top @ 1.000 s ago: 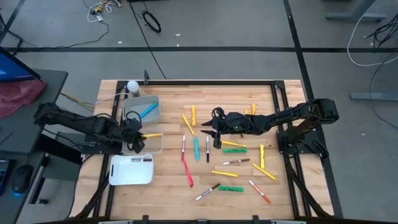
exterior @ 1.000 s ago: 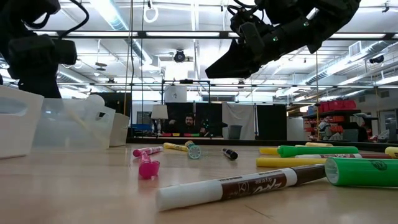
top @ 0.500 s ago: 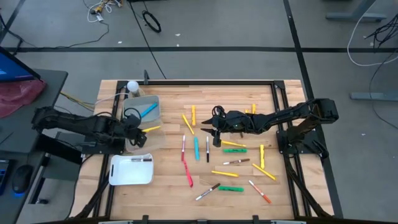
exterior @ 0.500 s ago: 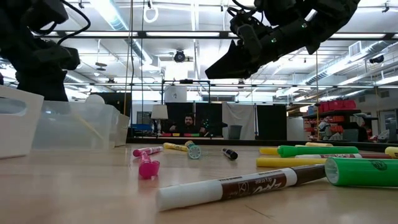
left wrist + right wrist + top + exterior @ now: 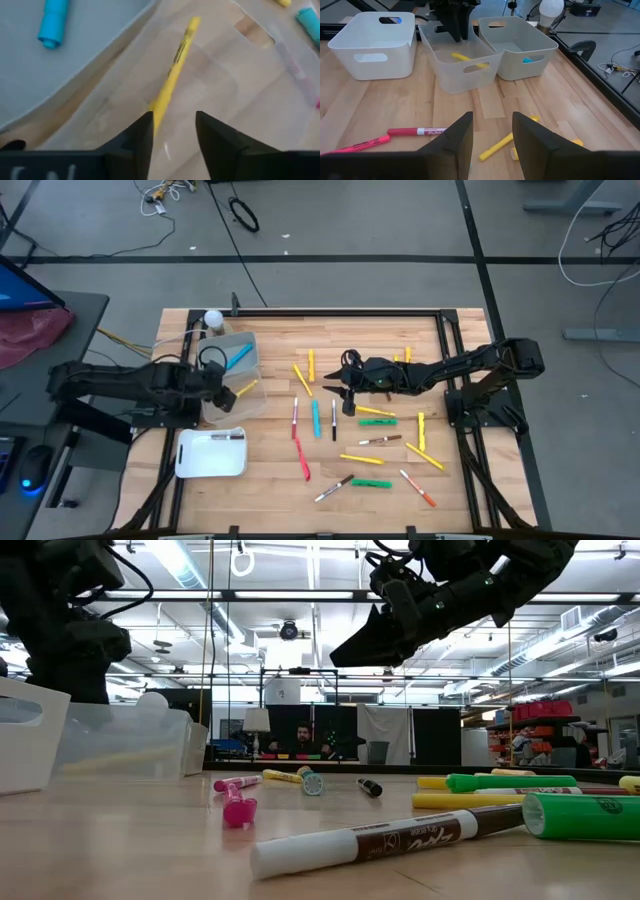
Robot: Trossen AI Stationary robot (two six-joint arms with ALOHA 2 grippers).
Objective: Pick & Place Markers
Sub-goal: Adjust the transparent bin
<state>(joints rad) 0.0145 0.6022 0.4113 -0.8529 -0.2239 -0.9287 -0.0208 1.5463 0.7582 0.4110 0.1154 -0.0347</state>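
Observation:
My left gripper (image 5: 172,127) is open, above the left end of a clear bin (image 5: 240,405). A yellow marker (image 5: 172,70) lies loose on that bin's floor, its near end just ahead of my left finger; it also shows there in the low view (image 5: 130,752). My right gripper (image 5: 338,393) hovers open above the middle of the table. Below and around it, loose markers lie flat on the wood: yellow (image 5: 302,378), light blue (image 5: 315,418), red (image 5: 303,460), green (image 5: 376,421), brown-and-white (image 5: 380,440).
A grey bin (image 5: 228,355) holding a light blue marker (image 5: 238,358) stands on the far side of the clear bin. On its near side, a white bin (image 5: 212,452) holds a white-and-brown marker. A black frame rail (image 5: 448,350) runs along the table's right.
My left gripper has shifted slightly toward the table's far edge. The yellow marker, at its fingertips and slanting inside the clear bin a second ago, has dropped and now lies level on the bin's floor.

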